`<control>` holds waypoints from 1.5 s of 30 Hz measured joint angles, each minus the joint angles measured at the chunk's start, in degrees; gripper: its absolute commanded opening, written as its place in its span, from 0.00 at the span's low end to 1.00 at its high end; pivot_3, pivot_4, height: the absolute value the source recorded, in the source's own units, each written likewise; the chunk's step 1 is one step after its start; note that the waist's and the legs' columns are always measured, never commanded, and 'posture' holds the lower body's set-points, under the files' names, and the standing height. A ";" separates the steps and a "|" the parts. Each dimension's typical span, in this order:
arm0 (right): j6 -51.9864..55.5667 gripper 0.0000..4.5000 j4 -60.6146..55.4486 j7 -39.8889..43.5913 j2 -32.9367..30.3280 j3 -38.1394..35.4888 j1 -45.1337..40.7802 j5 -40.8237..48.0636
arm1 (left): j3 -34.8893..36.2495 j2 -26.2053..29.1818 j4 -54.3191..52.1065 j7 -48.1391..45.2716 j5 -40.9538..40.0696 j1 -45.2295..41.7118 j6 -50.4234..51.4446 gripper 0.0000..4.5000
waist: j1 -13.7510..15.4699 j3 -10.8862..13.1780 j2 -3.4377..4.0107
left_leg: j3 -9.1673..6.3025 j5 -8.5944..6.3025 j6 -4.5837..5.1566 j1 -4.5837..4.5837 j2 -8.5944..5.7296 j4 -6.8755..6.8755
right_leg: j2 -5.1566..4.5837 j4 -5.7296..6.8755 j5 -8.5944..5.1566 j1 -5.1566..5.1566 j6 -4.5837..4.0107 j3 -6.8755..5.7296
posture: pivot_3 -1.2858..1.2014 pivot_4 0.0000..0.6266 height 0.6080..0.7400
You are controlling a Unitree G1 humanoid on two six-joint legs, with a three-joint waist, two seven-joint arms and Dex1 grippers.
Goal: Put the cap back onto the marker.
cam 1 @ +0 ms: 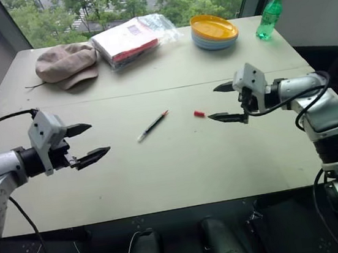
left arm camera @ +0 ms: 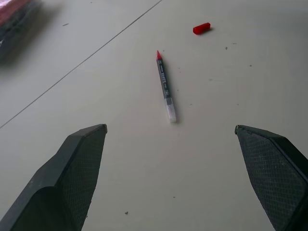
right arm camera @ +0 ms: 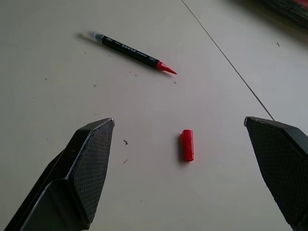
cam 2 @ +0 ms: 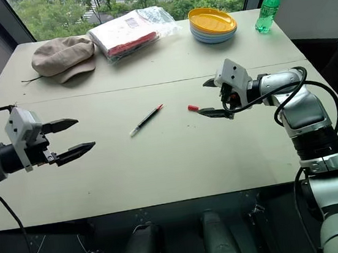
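While both grippers hover with fingers spread wide and empty, the marker [cam 1: 152, 126] lies uncapped near the middle of the worktop [cam 1: 180, 168], its red tip toward the far right corner. The cap [cam 1: 199, 114] lies apart from it, nearer the right edge, just beside the right gripper [cam 1: 226, 102]. The left gripper [cam 1: 87, 143] hangs over the left side of the worktop, well apart from both. Nothing lies between either gripper and the two pieces. Along the far edge sit a beige hat [cam 1: 65, 63], a plastic-wrapped packet [cam 1: 129, 40], stacked plates [cam 1: 214, 31] and a green bottle [cam 1: 268, 17].
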 measured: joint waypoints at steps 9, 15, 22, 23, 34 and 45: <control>-0.20 1.00 0.01 -0.01 0.00 0.04 0.00 -0.12 | 0.00 -0.36 0.19 0.93 -0.03 -0.49 0.16 0.99 | 0.01 0.00 0.00 | 0.00 0.00 0.00 0.00 0.00 0.00 | 0.00 0.01 0.01 0.00 0.02 0.00 | 0.52 0.24 1.00; -0.20 1.00 0.01 0.00 0.03 0.06 0.00 -0.13 | -0.01 -0.36 0.18 1.11 -0.05 -0.48 0.16 0.99 | -0.01 0.00 0.00 | 0.00 0.00 0.00 0.00 0.00 0.00 | 0.00 0.01 0.01 0.00 0.02 0.00 | 0.52 0.24 1.00; -0.20 1.00 0.01 0.01 0.16 0.11 -0.01 -0.14 | -0.20 -0.73 0.18 1.42 -0.06 -0.49 0.15 0.99 | 0.02 0.00 0.00 | 0.00 0.00 0.00 0.00 0.00 0.00 | 0.00 0.01 0.02 0.00 0.03 0.00 | 0.52 0.24 1.00; -0.20 1.00 0.01 0.00 0.16 0.11 -0.01 -0.14 | -0.28 -0.82 0.17 1.42 -0.05 -0.49 0.14 0.99 | 0.02 0.00 0.00 | 0.00 0.00 0.00 0.00 0.00 0.00 | 0.00 0.01 0.02 0.00 0.04 0.00 | 0.52 0.24 1.00; -0.20 1.00 -0.16 -0.12 0.12 0.09 0.16 -0.16 | -3.14 -3.38 1.02 2.40 0.78 -2.37 -0.34 0.99 | 0.06 0.00 0.00 | 0.01 0.00 0.00 0.01 0.00 0.01 | 0.00 0.02 0.05 0.00 0.08 0.00 | 0.52 0.24 1.00; 1.73 1.00 -6.18 -3.23 1.86 0.28 4.88 -0.08 | -14.44 -20.02 18.93 11.17 10.74 -16.98 -8.16 0.99 | 0.32 -0.02 -0.02 | -0.05 0.00 0.00 -0.02 -0.03 0.09 | 0.01 0.07 0.10 0.04 0.16 -0.04 | 0.52 0.24 1.00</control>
